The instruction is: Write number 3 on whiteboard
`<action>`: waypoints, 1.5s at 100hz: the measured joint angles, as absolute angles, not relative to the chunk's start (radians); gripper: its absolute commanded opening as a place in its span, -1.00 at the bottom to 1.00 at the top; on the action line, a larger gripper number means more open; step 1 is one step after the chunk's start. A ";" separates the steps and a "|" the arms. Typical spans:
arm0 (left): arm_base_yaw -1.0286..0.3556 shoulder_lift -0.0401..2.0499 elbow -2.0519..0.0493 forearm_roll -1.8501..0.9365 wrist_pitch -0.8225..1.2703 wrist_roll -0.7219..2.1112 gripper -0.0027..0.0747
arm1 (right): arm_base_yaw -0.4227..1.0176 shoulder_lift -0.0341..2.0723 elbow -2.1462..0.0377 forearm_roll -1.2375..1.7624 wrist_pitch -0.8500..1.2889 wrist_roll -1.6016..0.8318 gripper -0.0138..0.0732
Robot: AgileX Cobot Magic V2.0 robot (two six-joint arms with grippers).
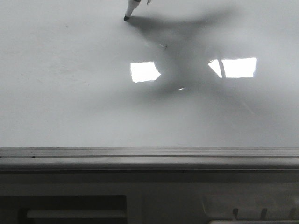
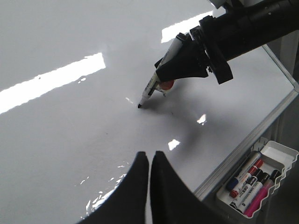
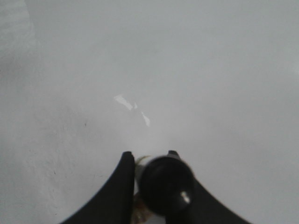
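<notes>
The right claw (image 2: 180, 60) grips the marker (image 2: 154, 84), its tip on or just off the whiteboard (image 1: 70, 93) at the front view's top centre; no number 3 shows. Press lightly, stroke steadily. The left claw (image 2: 150, 163) is clenched, empty.

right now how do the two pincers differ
The right pincer is shut on a marker; the left pincer holds nothing, its fingers pressed together. The right one is low, the marker tip at the whiteboard; the left one hangs back above the board, away from the tip. Both have black fingers.
</notes>
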State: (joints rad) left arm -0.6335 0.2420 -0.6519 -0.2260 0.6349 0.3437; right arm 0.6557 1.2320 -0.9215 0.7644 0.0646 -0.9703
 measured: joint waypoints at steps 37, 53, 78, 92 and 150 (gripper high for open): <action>-0.634 0.242 -0.652 -0.228 0.633 0.344 -0.99 | 0.522 1.209 -0.928 0.798 0.214 -0.952 -0.79; -0.634 0.242 -0.650 -0.228 0.633 0.344 -0.99 | 0.539 1.198 -0.890 0.815 0.209 -0.952 -0.79; -0.634 0.242 -0.649 -0.230 0.633 0.343 -0.99 | 0.658 1.254 -0.860 0.821 0.151 -0.952 -0.79; -0.634 0.242 -0.647 -0.231 0.633 0.343 -0.99 | 0.666 1.261 -0.860 0.824 0.134 -0.951 -0.79; -0.633 0.242 -0.647 -0.233 0.633 0.343 -0.99 | 0.543 1.146 -0.752 0.923 0.217 -0.945 -0.79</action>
State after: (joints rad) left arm -0.6331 0.2420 -0.6475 -0.2326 0.6333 0.3432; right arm 0.5434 1.1455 -0.7523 0.9235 0.2173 -0.9446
